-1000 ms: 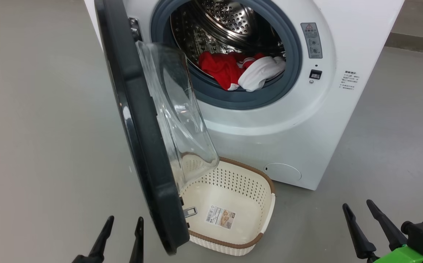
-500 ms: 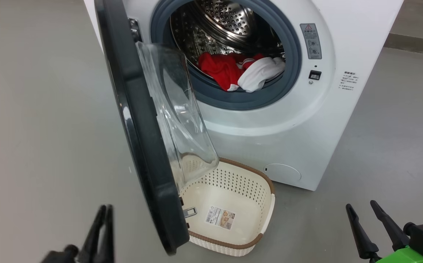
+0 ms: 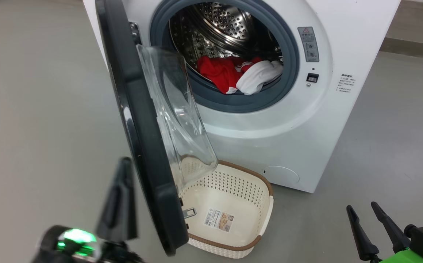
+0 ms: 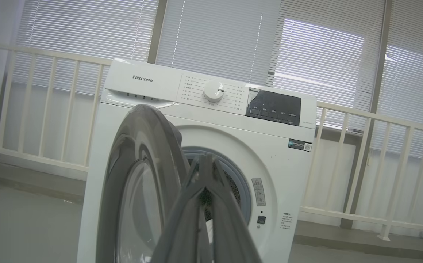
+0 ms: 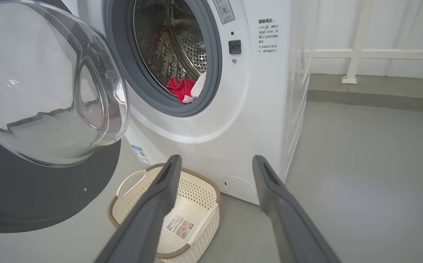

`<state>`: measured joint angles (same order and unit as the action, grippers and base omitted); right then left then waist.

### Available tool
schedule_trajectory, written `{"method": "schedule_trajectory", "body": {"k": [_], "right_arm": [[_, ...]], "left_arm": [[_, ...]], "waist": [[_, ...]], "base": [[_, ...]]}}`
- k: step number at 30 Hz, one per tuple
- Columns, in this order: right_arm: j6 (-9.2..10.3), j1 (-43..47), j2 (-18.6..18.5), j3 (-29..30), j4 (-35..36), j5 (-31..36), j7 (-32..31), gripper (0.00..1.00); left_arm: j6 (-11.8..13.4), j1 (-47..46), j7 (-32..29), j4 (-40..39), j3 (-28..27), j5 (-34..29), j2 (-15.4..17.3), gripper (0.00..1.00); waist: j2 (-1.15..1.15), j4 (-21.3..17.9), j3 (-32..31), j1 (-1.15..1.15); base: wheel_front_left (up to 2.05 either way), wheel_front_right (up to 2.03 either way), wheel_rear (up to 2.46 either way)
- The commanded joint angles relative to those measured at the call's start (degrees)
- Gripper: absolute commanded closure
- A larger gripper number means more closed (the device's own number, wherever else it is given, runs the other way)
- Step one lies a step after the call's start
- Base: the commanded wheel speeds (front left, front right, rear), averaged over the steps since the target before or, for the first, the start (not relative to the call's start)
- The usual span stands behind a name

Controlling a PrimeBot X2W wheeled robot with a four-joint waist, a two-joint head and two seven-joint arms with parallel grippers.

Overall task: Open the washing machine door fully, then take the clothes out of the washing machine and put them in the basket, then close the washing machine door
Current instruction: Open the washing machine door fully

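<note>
The white washing machine [image 3: 306, 138] stands with its black-rimmed door [image 3: 142, 138] swung partly open toward me, glass bowl bulging right. Red and white clothes [image 3: 238, 75] lie at the drum's front lip, also seen as clothes [image 5: 182, 88] in the right wrist view. The cream basket [image 3: 268, 199] sits on the floor under the door, with nothing in it but its paper label. My left gripper [image 3: 123, 164] is shut and empty, raised just left of the door's outer face. My right gripper [image 3: 361, 210] stands open at the lower right, well off the machine.
Grey floor [image 3: 39, 109] spreads left of the machine, and floor [image 5: 361, 175] lies to its right too. A white railing [image 4: 379, 146] and blinds stand behind the washer. A low step [image 3: 412, 47] runs at the back right.
My left gripper has shut and risen beside the door's outer face. The right gripper has stayed open and low. The head view has shifted slightly.
</note>
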<state>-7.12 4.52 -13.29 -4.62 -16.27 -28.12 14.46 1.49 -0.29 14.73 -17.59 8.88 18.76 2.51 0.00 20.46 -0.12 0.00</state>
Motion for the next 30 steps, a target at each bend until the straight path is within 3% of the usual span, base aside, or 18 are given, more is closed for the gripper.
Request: {"method": "schedule_trajectory", "body": {"k": [1,5,10,21,30], "right_arm": [[-0.36,-0.81,-1.12,-0.73,1.72,0.64,0.53,0.00],[-0.36,-1.27,-1.05,-0.46,2.01,0.51,0.53,0.00],[-0.36,-1.13,-1.11,-0.69,2.46,0.46,0.53,0.00],[-0.36,-0.81,-1.32,0.35,3.63,0.54,0.53,0.00],[-0.36,-0.68,-1.04,0.64,4.07,0.71,0.53,0.00]], "left_arm": [[-0.69,-1.23,0.27,-1.64,1.92,-0.19,0.37,1.00],[-1.64,-0.61,0.27,2.18,9.11,-0.58,0.37,1.00],[-1.01,-0.17,0.27,8.97,12.85,1.38,0.37,1.00],[-1.78,-2.33,0.27,21.78,14.37,4.15,0.37,1.00],[-2.02,-4.05,0.27,26.80,12.73,5.99,0.37,1.00]], "waist": [[0.00,-0.08,0.32,0.00],[0.00,-0.60,0.31,0.00],[0.00,-1.29,-0.61,0.00],[0.00,-1.44,-0.70,0.00],[0.00,-1.45,-0.56,0.00]], "base": [[0.00,0.00,0.00],[0.00,0.00,0.00],[0.00,0.00,0.00],[0.00,0.00,0.00],[0.00,0.00,0.00]]}}
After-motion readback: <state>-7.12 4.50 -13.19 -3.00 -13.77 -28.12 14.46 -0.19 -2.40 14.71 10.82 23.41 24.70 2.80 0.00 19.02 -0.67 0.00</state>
